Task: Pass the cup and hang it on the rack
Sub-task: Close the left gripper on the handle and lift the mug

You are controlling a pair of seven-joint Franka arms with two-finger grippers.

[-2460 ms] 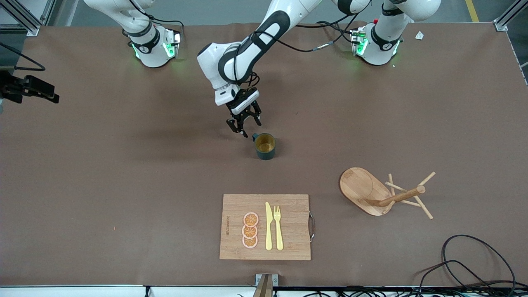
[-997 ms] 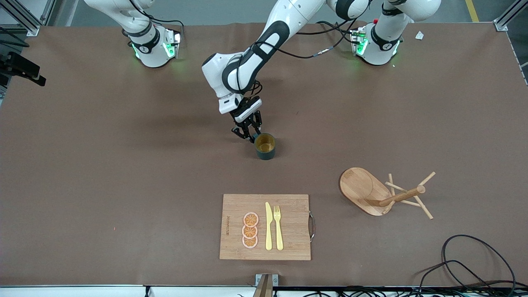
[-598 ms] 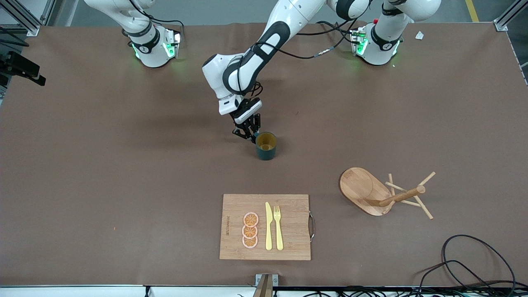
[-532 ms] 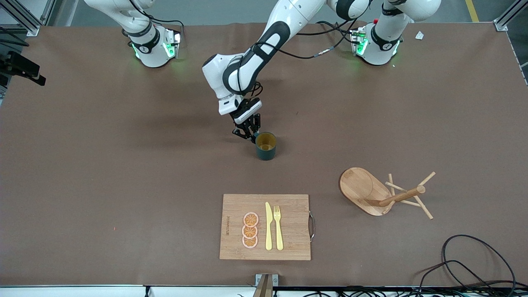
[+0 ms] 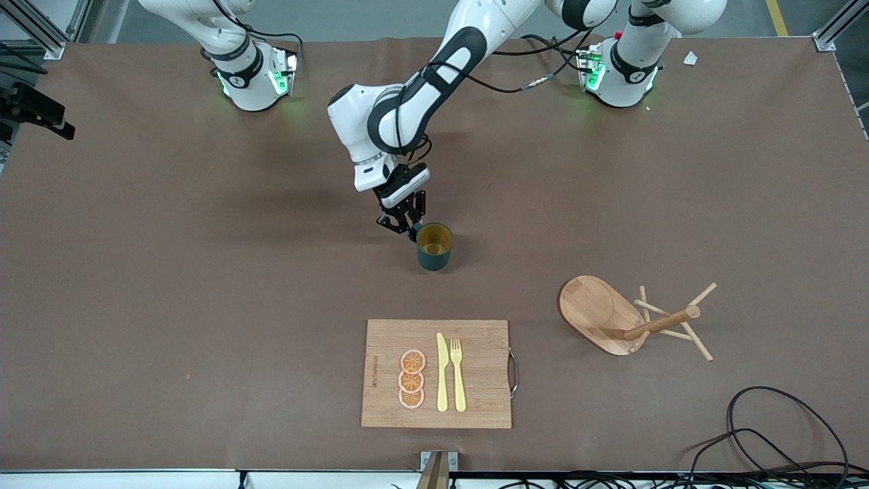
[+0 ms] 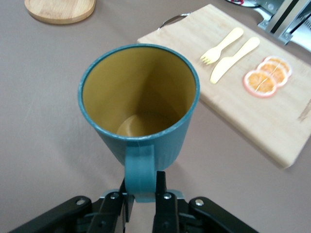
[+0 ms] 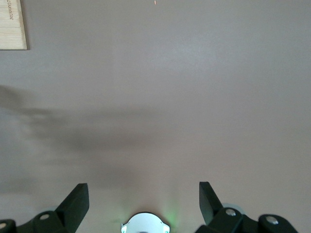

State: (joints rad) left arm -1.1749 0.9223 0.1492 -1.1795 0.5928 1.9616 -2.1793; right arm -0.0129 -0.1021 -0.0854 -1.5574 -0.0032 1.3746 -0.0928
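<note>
The dark teal cup with its ochre inside is held upright just above mid-table. My left gripper is shut on the cup's side handle, one finger on each side. The cup fills the middle of the left wrist view. The wooden rack lies tipped on its side toward the left arm's end of the table, nearer the front camera than the cup; its oval base shows in the left wrist view. My right gripper is open and empty, waiting over bare table at the right arm's end.
A bamboo cutting board with a yellow knife, a fork and orange slices lies nearer the front camera than the cup. Black cables lie at the front corner by the left arm's end.
My left gripper moved to the cup's handle and shut on it. The cup has since shifted slightly toward the front camera. The right gripper moved a little toward the robots' side.
</note>
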